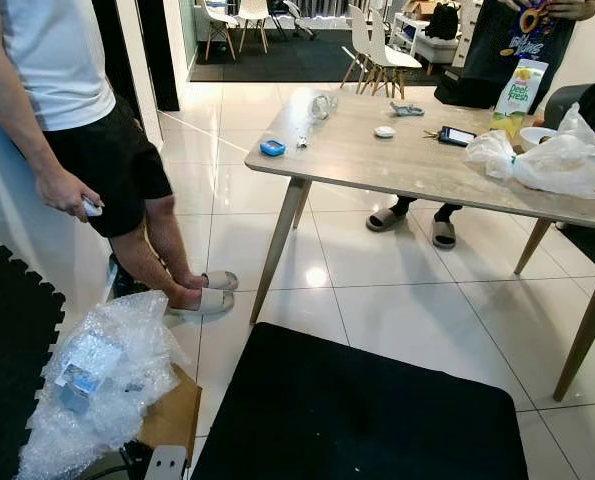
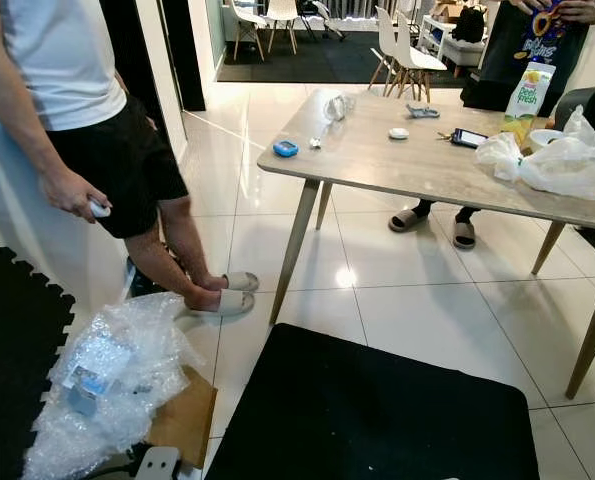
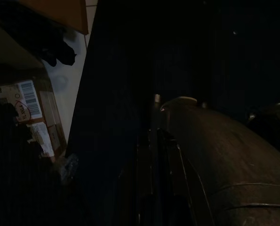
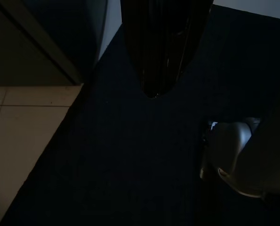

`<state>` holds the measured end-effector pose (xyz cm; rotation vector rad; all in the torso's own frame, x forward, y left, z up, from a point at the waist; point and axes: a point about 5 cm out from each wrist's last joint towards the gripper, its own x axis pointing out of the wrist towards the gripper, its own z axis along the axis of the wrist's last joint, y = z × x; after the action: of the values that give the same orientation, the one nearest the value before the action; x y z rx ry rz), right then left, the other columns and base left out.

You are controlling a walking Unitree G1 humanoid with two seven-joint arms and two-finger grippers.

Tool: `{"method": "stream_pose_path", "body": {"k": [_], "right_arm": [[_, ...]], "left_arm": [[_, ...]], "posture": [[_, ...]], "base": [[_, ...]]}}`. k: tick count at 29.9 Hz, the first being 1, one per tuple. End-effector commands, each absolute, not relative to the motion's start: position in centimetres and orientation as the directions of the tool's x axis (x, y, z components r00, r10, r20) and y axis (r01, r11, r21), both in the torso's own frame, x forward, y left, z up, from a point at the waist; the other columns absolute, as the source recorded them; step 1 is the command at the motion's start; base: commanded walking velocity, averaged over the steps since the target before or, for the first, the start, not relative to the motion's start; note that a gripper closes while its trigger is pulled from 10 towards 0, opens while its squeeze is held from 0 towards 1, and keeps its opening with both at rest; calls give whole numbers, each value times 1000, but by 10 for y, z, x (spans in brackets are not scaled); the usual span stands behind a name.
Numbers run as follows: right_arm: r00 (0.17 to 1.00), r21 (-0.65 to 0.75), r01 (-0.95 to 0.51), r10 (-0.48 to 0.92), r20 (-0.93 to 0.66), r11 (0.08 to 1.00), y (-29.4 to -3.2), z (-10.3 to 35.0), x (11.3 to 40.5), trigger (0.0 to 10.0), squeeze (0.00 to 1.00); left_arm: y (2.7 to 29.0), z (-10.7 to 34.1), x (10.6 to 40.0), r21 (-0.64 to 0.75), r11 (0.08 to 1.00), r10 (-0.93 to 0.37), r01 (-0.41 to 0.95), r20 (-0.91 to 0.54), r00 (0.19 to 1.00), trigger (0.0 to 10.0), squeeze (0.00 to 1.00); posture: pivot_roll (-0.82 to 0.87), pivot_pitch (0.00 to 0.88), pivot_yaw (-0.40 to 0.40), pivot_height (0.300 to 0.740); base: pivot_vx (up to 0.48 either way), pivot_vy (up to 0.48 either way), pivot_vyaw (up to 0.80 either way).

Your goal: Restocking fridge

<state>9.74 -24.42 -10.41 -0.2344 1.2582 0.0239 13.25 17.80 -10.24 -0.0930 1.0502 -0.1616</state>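
A black mat [image 1: 357, 410] is lying on the tiled floor right in front of the robot. Both arms are hanging idle over it. In the right wrist view the right gripper [image 4: 164, 70] is pointing down at the dark mat, and its two fingers are looking pressed together. The left wrist view is very dark; for the left gripper I cannot tell if it is open or closed, but a cardboard box with a barcode label [image 3: 29, 101] is showing there.

To the robot's left, a heap of bubble wrap [image 1: 107, 385] is lying on a brown cardboard box [image 1: 172, 415], with a small blue-and-white package [image 1: 77, 385] inside the wrap.

A little farther, a person in black shorts [image 1: 107, 160] is standing on the left, holding a small white thing [image 1: 92, 208] in one hand.

Beyond the mat a light wooden table [image 1: 377, 160] is standing. On it are lying a small blue object [image 1: 272, 148], a phone [image 1: 457, 135], white plastic bags [image 1: 552, 160] and a juice carton [image 1: 517, 95], upright near the far edge. A second person [image 1: 522, 40] is standing behind the table. White chairs [image 1: 377, 45] are standing far behind.
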Motion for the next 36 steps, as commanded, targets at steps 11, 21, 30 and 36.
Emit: {"method": "stream_pose_path", "body": {"k": [11,21,30,36], "right_arm": [[301,-164,-164,-109,-947,973,-237,-106,96,10000,0],[294,-175,-156,-124,-948,972,-241,-106,94,10000,0],[288,-183,-147,-135,-948,972,-245,-106,90,10000,0],[280,-177,-137,-133,-951,975,-244,-107,85,10000,0]], "left_arm": [[178,-106,125,-149,987,-157,54,-874,459,10000,0],[178,-108,121,-132,988,-155,84,-898,412,10000,0],[181,-110,115,-107,990,-133,89,-914,382,10000,0],[184,-111,109,-90,992,-118,93,-924,364,10000,0]], "posture": [[52,0,-39,740],[46,0,-44,740],[44,0,-44,740],[44,0,-44,740]], "base": [[0,0,0],[0,0,0],[202,0,0],[265,0,0]]}}
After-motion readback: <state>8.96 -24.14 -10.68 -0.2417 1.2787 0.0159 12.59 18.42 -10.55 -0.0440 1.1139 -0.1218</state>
